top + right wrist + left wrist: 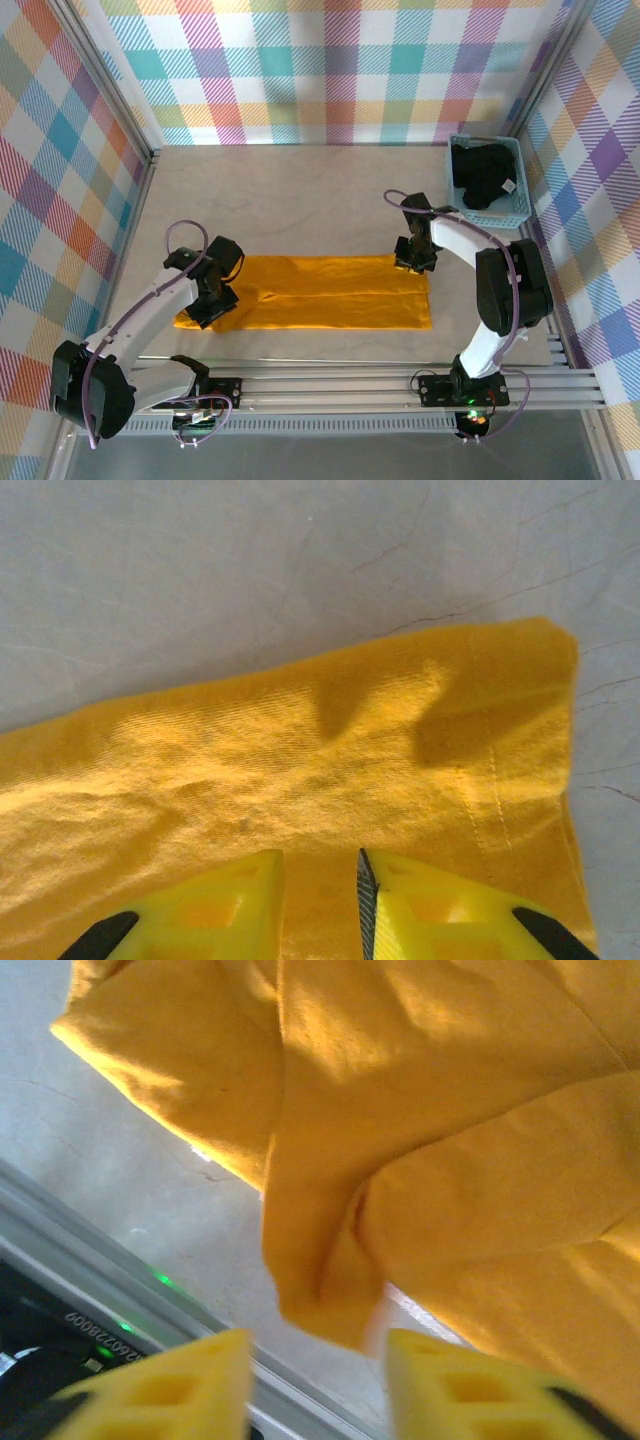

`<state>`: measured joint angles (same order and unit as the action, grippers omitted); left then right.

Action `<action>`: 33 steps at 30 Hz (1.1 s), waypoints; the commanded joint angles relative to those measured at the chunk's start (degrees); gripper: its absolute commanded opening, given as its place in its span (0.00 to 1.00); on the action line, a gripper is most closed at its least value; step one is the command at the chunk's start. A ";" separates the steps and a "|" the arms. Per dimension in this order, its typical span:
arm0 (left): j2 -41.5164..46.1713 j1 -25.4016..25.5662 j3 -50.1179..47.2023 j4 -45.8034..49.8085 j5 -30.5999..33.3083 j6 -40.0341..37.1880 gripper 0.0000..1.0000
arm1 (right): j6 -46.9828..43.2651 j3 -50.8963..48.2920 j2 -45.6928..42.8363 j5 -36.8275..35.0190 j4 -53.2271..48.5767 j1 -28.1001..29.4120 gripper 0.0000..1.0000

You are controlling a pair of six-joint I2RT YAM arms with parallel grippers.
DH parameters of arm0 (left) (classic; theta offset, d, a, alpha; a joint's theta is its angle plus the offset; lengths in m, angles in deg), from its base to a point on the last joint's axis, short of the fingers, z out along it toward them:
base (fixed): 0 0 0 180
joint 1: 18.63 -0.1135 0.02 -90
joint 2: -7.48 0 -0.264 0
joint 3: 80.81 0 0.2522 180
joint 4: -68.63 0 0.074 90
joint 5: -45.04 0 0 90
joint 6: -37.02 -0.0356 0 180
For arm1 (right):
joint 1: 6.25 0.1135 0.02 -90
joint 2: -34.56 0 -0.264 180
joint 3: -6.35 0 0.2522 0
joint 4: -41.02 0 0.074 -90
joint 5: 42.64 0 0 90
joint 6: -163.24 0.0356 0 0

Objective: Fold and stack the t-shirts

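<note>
Bright checked walls stood round a pale table (300,190). The mustard-orange t-shirt (330,292) lay in the middle, folded into a long strip. The black t-shirt (482,175) sat in the light-blue mesh basket (495,218) at the far right corner. The left gripper (318,1350) had its fingers apart, with a floppy corner of cloth drooping by the gap. The right gripper (320,870) sat over the strip's other end, fingers close; I could not tell if they pinched cloth. To fold well, I thought, each should grab every layer and keep the edges lined up.
</note>
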<state>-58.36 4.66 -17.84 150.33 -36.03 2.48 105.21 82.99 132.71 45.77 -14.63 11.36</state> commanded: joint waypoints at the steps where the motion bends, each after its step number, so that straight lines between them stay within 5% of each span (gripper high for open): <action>1: -0.39 -1.07 6.05 1.58 2.96 0.55 0.52 | -2.35 2.31 -1.57 -0.75 -1.97 1.60 0.27; 10: -20.26 -15.75 13.98 -14.53 -4.73 -6.12 0.39 | 0.64 5.94 5.93 5.53 -1.52 4.89 0.27; 15: -33.08 -19.77 17.49 -18.14 -6.77 -9.57 0.32 | 1.39 10.86 12.32 3.51 -4.86 3.88 0.27; 27: -53.46 -21.09 37.91 -20.61 -11.55 -14.69 0.39 | 0.76 27.04 25.31 4.53 -12.21 -2.14 0.27; 33: -44.04 -18.89 33.60 -24.68 -13.01 -17.71 0.48 | -1.31 29.03 22.64 5.49 -10.73 -1.71 0.33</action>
<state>-108.81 -15.27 19.25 127.71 -47.33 -12.36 105.31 111.31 156.25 51.06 -24.86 9.19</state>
